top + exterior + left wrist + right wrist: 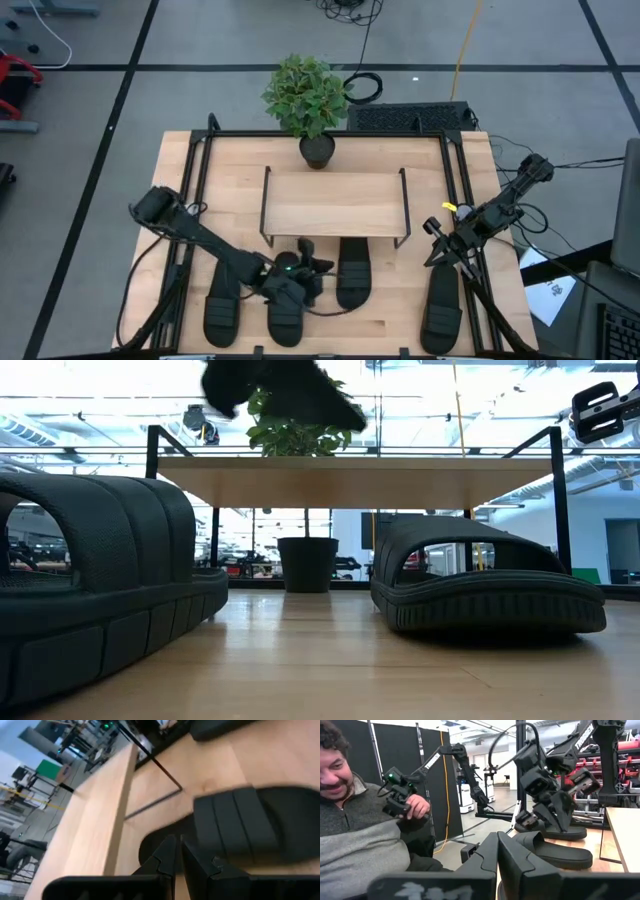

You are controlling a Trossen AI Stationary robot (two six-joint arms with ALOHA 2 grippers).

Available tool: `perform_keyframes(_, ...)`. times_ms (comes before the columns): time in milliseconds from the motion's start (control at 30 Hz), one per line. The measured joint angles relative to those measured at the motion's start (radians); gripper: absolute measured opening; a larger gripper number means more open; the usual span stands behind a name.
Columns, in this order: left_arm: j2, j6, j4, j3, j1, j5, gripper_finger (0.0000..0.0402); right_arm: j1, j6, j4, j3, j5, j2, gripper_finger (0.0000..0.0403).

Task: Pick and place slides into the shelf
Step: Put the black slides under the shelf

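Observation:
Four black slides lie sole-down on the table in front of the shelf (335, 205): two at the near left (222, 305) (285, 315), one in the middle (352, 272) with its far end at the shelf's near edge, and one at the near right (441, 305). My left gripper (310, 258) (178, 855) hovers shut and holding nothing above the table, between the second slide and the middle slide (250, 825). My right gripper (440, 240) (497, 852) is shut and raised off the table, beyond the far end of the right slide.
A potted plant (308, 95) stands behind the shelf at the table's far edge. Black rails (195, 200) run along the table's sides. The low view shows two of the slides (90, 590) (480, 585) close to the camera. A person (360, 835) sits off the table's near side holding a controller.

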Motion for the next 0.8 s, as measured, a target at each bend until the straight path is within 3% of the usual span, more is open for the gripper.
perform_keyframes(133, 0.059, 0.0, -0.04, 0.094, -0.003, 0.084, 0.0035, 0.0, 0.018, 0.0, 0.0, 0.0, 0.0, 0.0)
perform_keyframes(233, 0.108, -0.024, -0.141, 0.16, 0.004, 0.09, 0.0059, 0.0, 0.025, -0.002, 0.0, 0.0, 0.0, 0.0)
perform_keyframes(500, 0.172, -0.16, -0.22, 0.246, 0.048, 0.082, 0.0188, 0.0, 0.025, -0.005, 0.0, 0.0, 0.0, 0.0)
perform_keyframes(667, 0.172, -0.177, -0.218, 0.247, 0.046, 0.159, 0.0262, 0.0, 0.025, -0.005, 0.0, 0.001, 0.0, 0.0)
perform_keyframes(800, 0.172, -0.159, -0.214, 0.247, 0.03, 0.237, 0.0299, 0.0, 0.025, -0.006, 0.0, 0.001, 0.0, 0.0)
